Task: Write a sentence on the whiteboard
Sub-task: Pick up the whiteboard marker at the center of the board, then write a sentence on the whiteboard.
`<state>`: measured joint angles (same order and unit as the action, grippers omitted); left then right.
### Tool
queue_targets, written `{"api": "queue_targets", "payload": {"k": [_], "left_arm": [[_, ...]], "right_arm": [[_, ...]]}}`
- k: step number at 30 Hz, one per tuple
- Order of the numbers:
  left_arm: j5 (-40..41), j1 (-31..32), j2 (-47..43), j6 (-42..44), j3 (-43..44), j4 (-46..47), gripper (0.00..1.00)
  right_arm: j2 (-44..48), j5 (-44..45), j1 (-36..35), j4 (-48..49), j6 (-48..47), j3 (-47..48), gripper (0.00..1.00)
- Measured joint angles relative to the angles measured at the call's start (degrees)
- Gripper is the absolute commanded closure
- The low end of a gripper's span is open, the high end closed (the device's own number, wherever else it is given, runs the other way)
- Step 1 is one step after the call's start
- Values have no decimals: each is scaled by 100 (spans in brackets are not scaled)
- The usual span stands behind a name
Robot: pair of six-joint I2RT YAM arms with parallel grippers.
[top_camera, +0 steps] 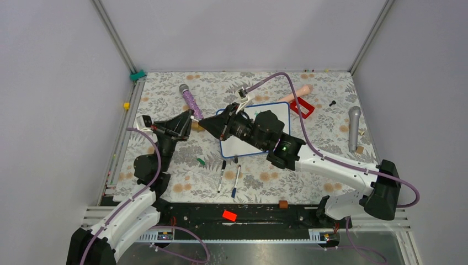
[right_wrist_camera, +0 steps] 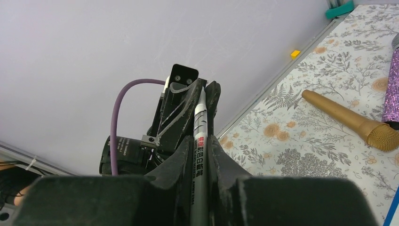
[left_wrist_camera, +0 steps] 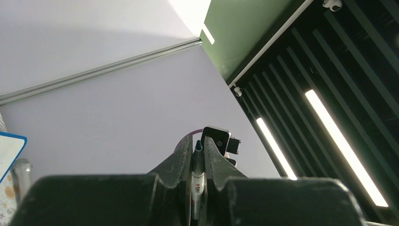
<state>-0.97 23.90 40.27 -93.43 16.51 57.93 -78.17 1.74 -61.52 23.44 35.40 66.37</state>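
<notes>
The whiteboard (top_camera: 278, 114) lies flat in the middle of the table, mostly covered by my right arm. Its blue-rimmed corner shows in the left wrist view (left_wrist_camera: 8, 147). I see no sentence, only a small green mark (top_camera: 256, 113) near its far edge. My left gripper (top_camera: 189, 117) and right gripper (top_camera: 204, 125) meet tip to tip just left of the board. Both are shut on one white marker (right_wrist_camera: 199, 157). In the left wrist view (left_wrist_camera: 198, 142) its teal tip points at the right wrist. In the right wrist view (right_wrist_camera: 201, 141) the marker runs on into the left fingers (right_wrist_camera: 183, 101).
A green cap (top_camera: 201, 162) and two markers (top_camera: 222, 175) lie in front of the board. A purple microphone (top_camera: 191, 100), a gold microphone (right_wrist_camera: 348, 118), a grey microphone (top_camera: 354, 127), a red frame (top_camera: 302, 107) and a pink object (top_camera: 298, 93) lie around.
</notes>
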Motion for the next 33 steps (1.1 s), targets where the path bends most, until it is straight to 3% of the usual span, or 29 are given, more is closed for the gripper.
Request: {"api": "queue_targets", "payload": {"k": [2,3,4,7,11,15,20,23,28,33], "left_arm": [[15,0,-9,2,-15,2,95],[22,0,-7,4,-17,-2,73],[24,0,-7,2,-22,-9,60],[17,0,-52,-20,-92,-26,31],[-37,-79,-278,52,-247,-382,18],[-636,-678,-369,525,-227,-1049,3],[-2055,-1436,170,1633,151,-1711,1],[-2614,-1532,610,2653,496,-2356,1],[-2476,-1554,870,4603,975,-3805,1],[-2142,-1604,942,5702,835,-3681,1]], "right_arm": [[-11,44,-2,-4,15,0,100],[-11,66,-4,-7,13,0,100],[-13,74,-4,-13,11,0,100],[-7,223,-9,-103,-39,-2,100],[229,496,33,-527,-136,-157,100],[973,852,197,-1191,-225,-730,100],[2092,1530,365,-2476,-439,-1222,100],[2492,1825,389,-3307,-586,-1239,100],[2730,1987,393,-4232,-723,-1307,100],[2787,1954,393,-4682,-761,-1510,100]]}}
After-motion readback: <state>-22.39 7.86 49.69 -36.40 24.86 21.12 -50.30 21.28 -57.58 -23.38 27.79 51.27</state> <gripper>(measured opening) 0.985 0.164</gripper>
